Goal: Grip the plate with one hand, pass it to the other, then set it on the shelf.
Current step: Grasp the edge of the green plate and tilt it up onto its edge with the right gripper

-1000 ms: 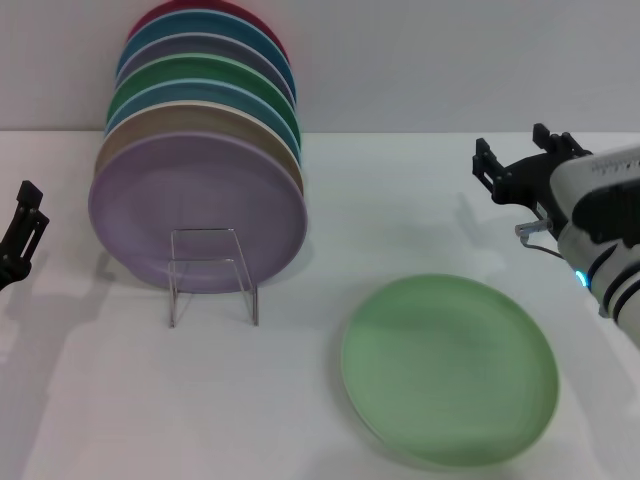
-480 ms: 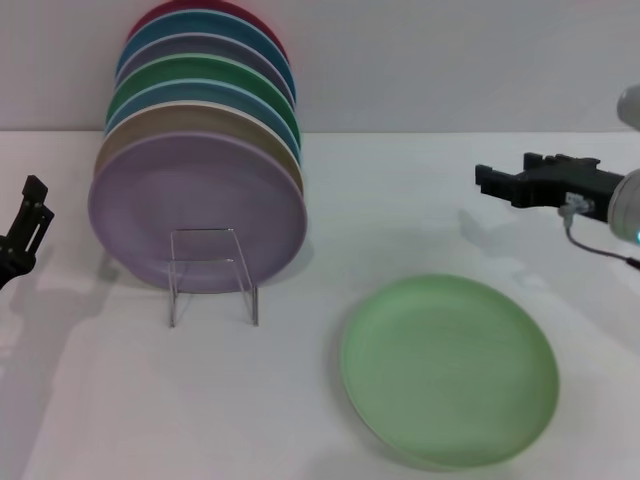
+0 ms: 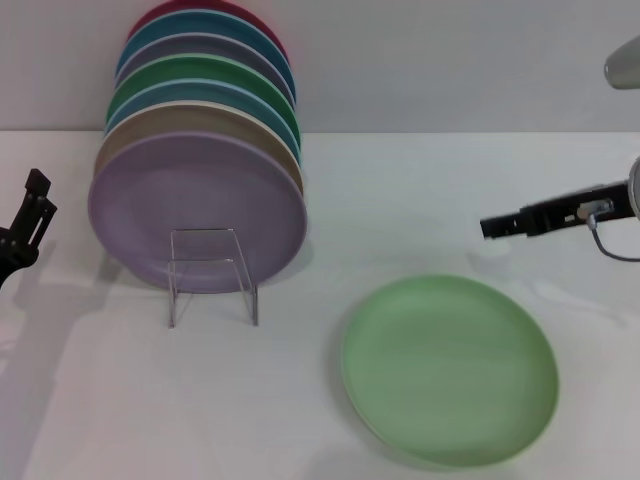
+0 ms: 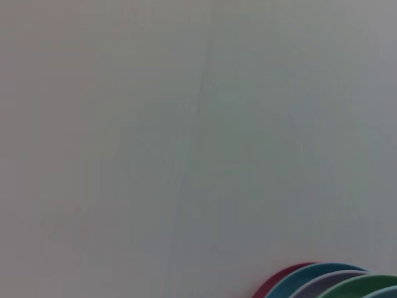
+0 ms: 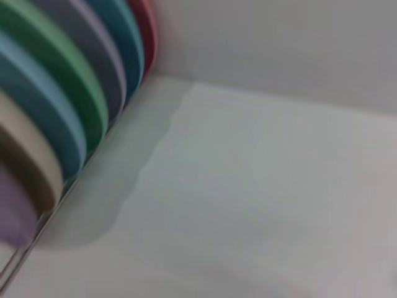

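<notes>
White desk (image 3: 400, 200) carries everything. Row of upright plates (image 3: 200, 150) leans at rear left, lavender plate (image 3: 196, 212) in front, resting on the metal wire shelf (image 3: 212, 275). Pale green plate (image 3: 449, 368) lies flat on the desk at front right, well apart from the shelf, nothing touching it. Right pincer (image 3: 497, 225) hangs above the desk just behind the plate, pointing left; can't tell whether it's open or closed. Left pincer (image 3: 25, 225) sits at the left edge, beside the row; state unclear too.
</notes>
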`<action>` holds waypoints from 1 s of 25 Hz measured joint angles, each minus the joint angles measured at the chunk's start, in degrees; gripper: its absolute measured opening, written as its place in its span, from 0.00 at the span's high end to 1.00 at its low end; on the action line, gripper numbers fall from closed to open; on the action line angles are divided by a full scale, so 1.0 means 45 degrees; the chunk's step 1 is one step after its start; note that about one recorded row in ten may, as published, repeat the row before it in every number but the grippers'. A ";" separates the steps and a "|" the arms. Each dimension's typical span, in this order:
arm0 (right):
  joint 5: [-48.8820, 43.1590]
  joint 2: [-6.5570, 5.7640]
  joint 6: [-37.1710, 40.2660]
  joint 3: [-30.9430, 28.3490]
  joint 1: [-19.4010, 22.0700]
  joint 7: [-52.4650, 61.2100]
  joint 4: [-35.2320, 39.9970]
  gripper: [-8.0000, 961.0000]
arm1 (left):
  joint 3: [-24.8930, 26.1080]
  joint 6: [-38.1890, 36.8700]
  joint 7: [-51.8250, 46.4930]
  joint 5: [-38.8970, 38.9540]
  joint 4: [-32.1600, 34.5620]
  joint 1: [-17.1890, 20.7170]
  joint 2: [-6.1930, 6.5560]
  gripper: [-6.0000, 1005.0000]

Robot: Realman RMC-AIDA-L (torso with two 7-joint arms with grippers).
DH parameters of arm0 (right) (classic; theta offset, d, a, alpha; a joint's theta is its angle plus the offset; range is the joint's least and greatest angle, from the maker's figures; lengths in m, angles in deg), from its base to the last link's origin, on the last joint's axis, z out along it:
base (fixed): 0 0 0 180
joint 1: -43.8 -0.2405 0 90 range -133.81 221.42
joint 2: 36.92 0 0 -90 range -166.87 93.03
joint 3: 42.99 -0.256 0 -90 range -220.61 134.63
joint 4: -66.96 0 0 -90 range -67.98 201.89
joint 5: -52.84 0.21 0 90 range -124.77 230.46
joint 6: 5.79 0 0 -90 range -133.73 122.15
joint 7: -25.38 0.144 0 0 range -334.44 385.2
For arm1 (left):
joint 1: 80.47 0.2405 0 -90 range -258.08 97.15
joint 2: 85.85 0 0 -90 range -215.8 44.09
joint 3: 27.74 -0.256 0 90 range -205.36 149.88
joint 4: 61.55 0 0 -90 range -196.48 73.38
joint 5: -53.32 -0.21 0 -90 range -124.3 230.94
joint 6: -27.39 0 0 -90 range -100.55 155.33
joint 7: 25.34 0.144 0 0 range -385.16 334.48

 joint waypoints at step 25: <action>-0.1337 -0.0175 -0.2693 -0.0794 -0.1003 0.1548 0.2240 0.27 | 0.0918 0.0445 -0.0110 0.0000 -0.0006 -0.0219 -0.0001 0.20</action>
